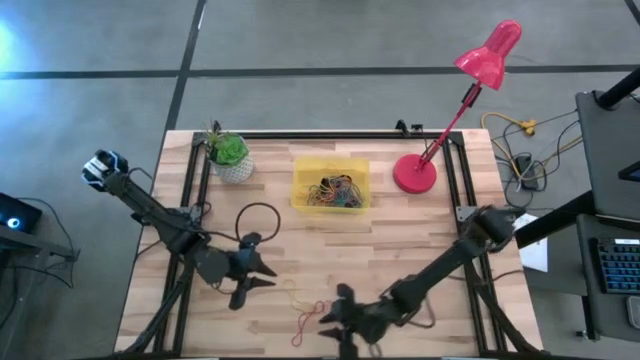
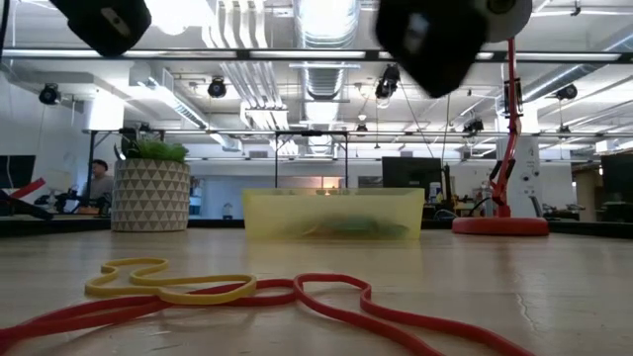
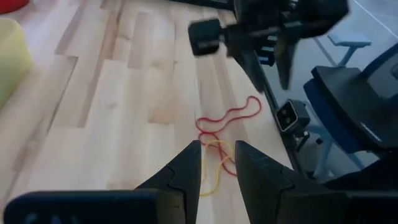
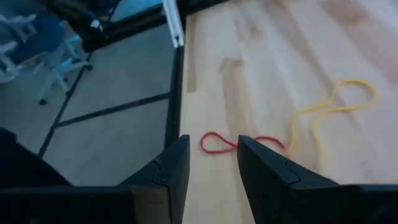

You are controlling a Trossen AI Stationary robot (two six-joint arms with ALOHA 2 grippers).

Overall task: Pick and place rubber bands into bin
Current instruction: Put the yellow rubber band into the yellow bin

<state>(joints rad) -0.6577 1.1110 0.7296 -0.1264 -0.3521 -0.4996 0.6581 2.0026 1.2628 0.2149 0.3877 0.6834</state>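
Two loose rubber bands lie flat on the wood near the table's near edge: a red one (image 1: 308, 320) (image 2: 297, 302) (image 4: 219, 144) and a yellow one (image 1: 290, 296) (image 2: 168, 284) (image 3: 214, 163), overlapping where they meet. The translucent yellow bin (image 1: 331, 183) (image 2: 331, 215) stands toward the far edge with a heap of coloured bands (image 1: 335, 192) inside. My left gripper (image 1: 266, 279) (image 3: 217, 155) hovers open, just left of the yellow band. My right gripper (image 1: 328, 316) (image 4: 211, 152) hovers open above the red band's end loop. Both are clear of the table.
A white plant pot (image 1: 230, 158) (image 2: 148, 194) stands left of the bin, and a red desk lamp (image 1: 415, 172) (image 2: 499, 223) to its right. A thin black cable loop (image 1: 258, 220) lies behind the left gripper. Bare wood stretches between the loose bands and the bin.
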